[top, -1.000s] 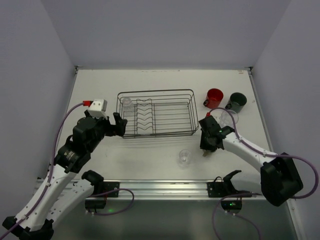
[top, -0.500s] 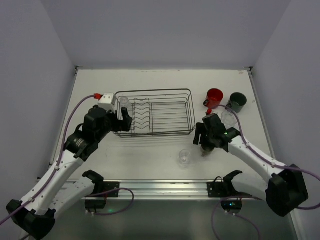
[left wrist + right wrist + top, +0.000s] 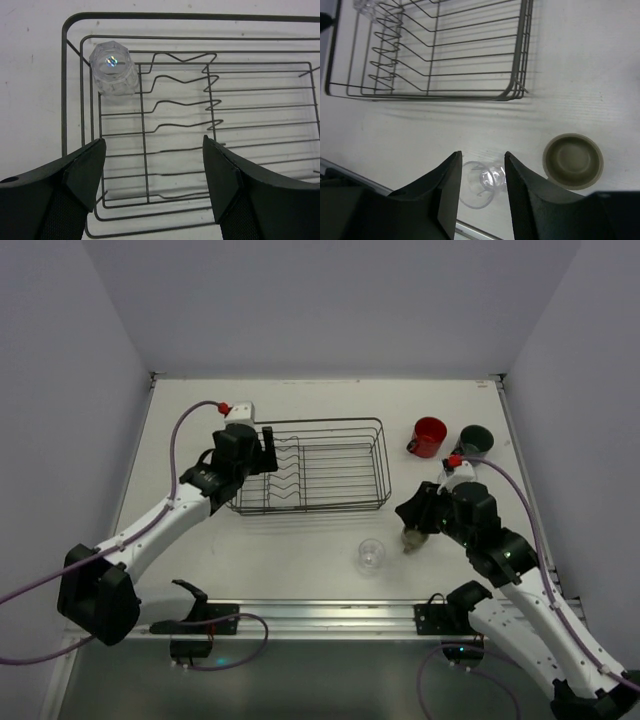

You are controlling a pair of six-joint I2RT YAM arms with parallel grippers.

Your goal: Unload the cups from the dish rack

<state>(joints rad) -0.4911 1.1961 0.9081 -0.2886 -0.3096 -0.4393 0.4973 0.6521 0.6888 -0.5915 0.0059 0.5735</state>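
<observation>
glass (image 3: 112, 68) in dish rack (image 3: 310, 466) far-left corner; two mugs (image 3: 430, 435) right of rack; loose glass (image 3: 370, 554), small cup (image 3: 572, 160) on tabletop (image 3: 300, 540) before it

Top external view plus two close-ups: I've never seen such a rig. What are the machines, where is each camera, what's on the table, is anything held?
Two robot arms are bolted at the near edge of the table, each ending in a two-finger gripper. The wide picture comes from a fixed camera above and behind them; each close-up comes from a wrist camera, showing that gripper's own dark fingers. On the table: a wire dish rack, a red mug, a dark mug, an olive cup and a clear glass. A second glass stands in a corner of the rack. The left gripper is open over the rack; the right gripper is open near the olive cup and clear glass. Neither holds anything.
</observation>
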